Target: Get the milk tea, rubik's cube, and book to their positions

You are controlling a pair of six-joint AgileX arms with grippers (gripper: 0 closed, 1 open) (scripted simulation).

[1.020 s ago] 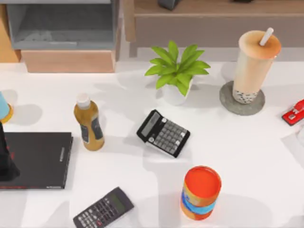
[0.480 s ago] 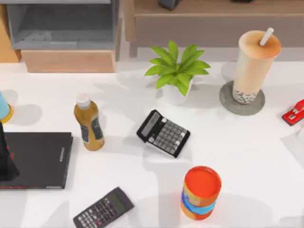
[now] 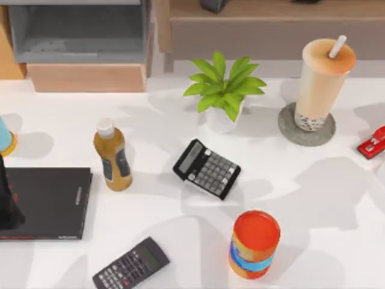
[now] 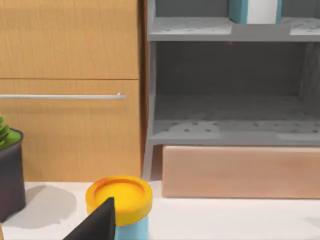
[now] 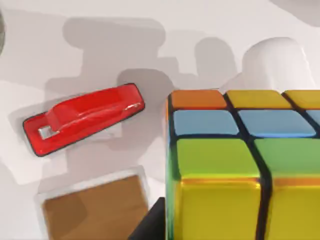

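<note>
The milk tea (image 3: 320, 81), a tall cup with an orange-tan lid and white straw, stands on a grey coaster (image 3: 290, 133) at the back right. The rubik's cube (image 5: 240, 165) sits large and close in the right wrist view, above the table. My right gripper (image 5: 235, 231) is shut on it, with one dark finger (image 5: 151, 224) at its edge. The book (image 4: 239, 9), teal with white pages, stands upright on the upper level of the grey shelf (image 4: 230, 132). My left gripper (image 3: 6, 205) stays at the left edge, over a flat black book (image 3: 48, 201).
An amber bottle (image 3: 112, 155), two calculators (image 3: 206, 168) (image 3: 130, 264), an orange-and-blue can (image 3: 254, 244) and a potted plant (image 3: 222, 90) stand across the table. A red stapler (image 5: 82, 117) and a brown square pad (image 5: 92, 207) lie below the cube. A yellow-lidded blue cup (image 4: 119, 199) stands before the shelf.
Broad shadows have spread over the right half of the table. Nothing standing on the table has moved, and the left arm has stayed still.
</note>
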